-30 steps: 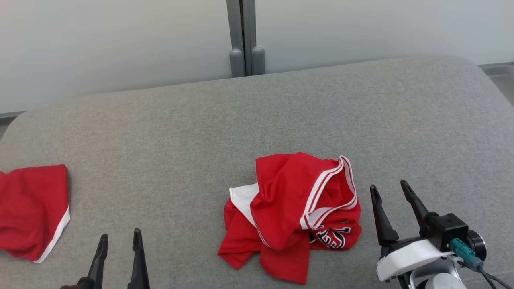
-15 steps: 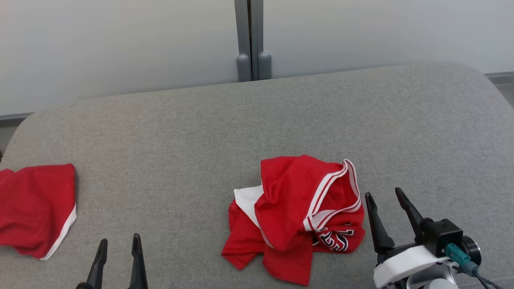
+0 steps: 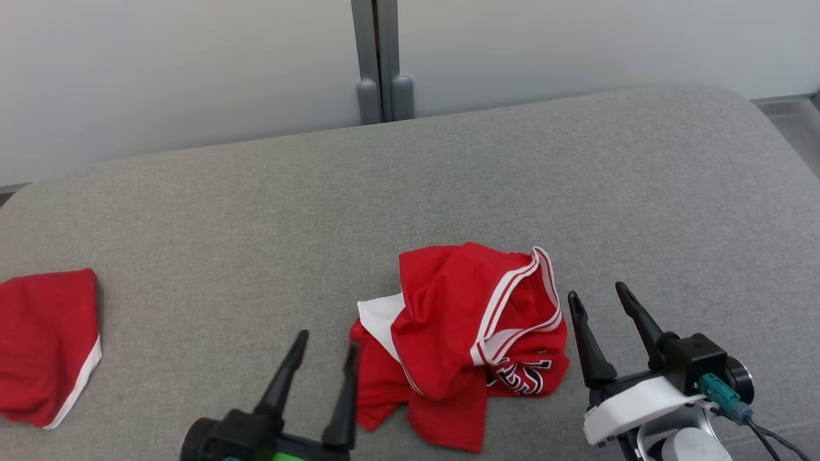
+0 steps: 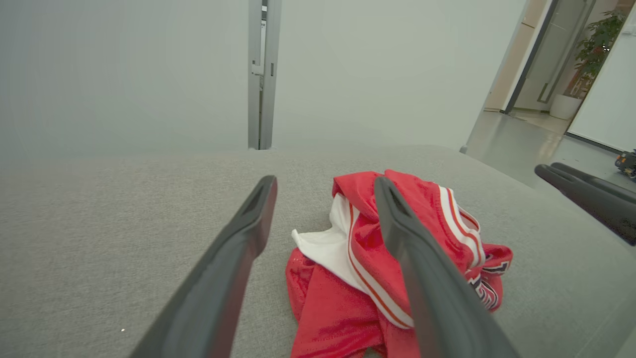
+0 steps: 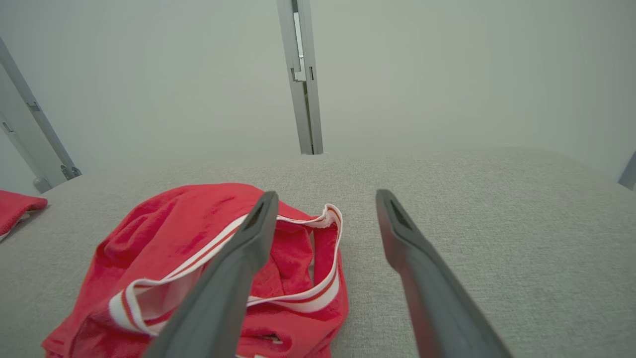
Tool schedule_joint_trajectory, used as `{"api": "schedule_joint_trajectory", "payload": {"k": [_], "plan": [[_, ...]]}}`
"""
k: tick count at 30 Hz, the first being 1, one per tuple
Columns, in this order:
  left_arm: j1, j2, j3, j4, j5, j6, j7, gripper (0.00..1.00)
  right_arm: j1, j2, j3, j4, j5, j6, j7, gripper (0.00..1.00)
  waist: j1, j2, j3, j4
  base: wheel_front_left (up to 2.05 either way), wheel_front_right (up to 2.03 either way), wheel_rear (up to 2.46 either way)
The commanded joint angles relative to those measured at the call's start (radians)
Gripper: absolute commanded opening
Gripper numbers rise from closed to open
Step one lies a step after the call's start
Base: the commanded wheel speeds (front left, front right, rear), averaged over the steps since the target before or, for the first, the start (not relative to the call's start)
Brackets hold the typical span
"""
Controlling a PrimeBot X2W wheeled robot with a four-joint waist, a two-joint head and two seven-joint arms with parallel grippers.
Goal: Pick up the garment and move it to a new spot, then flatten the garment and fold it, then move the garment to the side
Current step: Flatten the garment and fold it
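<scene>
Garment [image 3: 461, 339], a red jersey-type thing w/ a white patch [image 3: 379, 317] and a red-and-white striped band [image 3: 516, 298], lies in a crumpled heap on the grey padded surface [image 3: 256, 218], toward the near side and a bit R of centre. Left claw [image 3: 327, 339] is spread wide and empty, low by the heap's L edge, its inner finger right at the cloth by the white patch; can't tell if it touches. Right claw [image 3: 596, 289] is likewise spread, nothing in it, just beside the heap's R edge but apart from it. So the step in hand looks like the first pick-up, not yet begun. To do it well, I'd say: come in low from both sides, let each claw take a proper bunch of fabric, several layers, not just the thin band, which would prob. let the rest dangle and twist; close both at approx. the same time and lift straight up so the heap clears the nap before any sideways travel. Room: plenty of bare grey behind the heap up to the rounded far edge, where the wall [image 3: 160, 77] and a grey post [image 3: 377, 57] stand close, so no overshoot there. Wide clear stretch to the R too, but the corner rounds off toward the floor [image 3: 794, 121]. To the L, open space, then a second red piece [image 3: 48, 346] near that end; best kept out of it
</scene>
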Motion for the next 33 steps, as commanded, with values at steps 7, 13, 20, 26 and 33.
{"api": "schedule_joint_trajectory", "payload": {"k": [7, 13, 20, 26, 33], "plan": [[-0.170, 0.009, -0.226, 0.152, -0.055, -0.007, 0.074, 1.00, -0.054, -0.003, 0.021, -0.020, 0.013, -0.001, 0.000, 1.00, 0.0000, 0.0000, 0.067, -0.078, 0.00, 0.00, 0.00], [-0.256, 0.034, -0.350, 0.276, -0.114, -0.007, 0.109, 1.00, -0.075, -0.003, 0.017, -0.028, 0.030, -0.001, -0.001, 1.00, 0.0000, 0.0000, 0.103, -0.129, 0.00, 0.00, 0.00], [-0.311, 0.050, -0.336, 0.374, -0.110, 0.001, 0.096, 0.00, -0.083, -0.002, 0.012, -0.030, 0.043, -0.001, 0.000, 1.00, 0.0000, 0.0000, 0.120, -0.151, 0.00, 0.00, 0.00], [-0.357, 0.074, -0.293, 0.307, -0.136, 0.004, 0.064, 0.00, -0.079, -0.003, 0.004, -0.031, 0.052, -0.001, 0.000, 1.00, 0.0000, 0.0000, 0.111, -0.151, 0.00, 0.00, 0.00], [-0.400, 0.165, -0.220, -0.059, -0.155, 0.028, 0.150, 0.00, -0.060, -0.003, -0.010, -0.025, 0.055, -0.001, -0.001, 1.00, 0.0000, 0.0000, 0.080, -0.134, 0.00, 0.00, 0.00]]}}
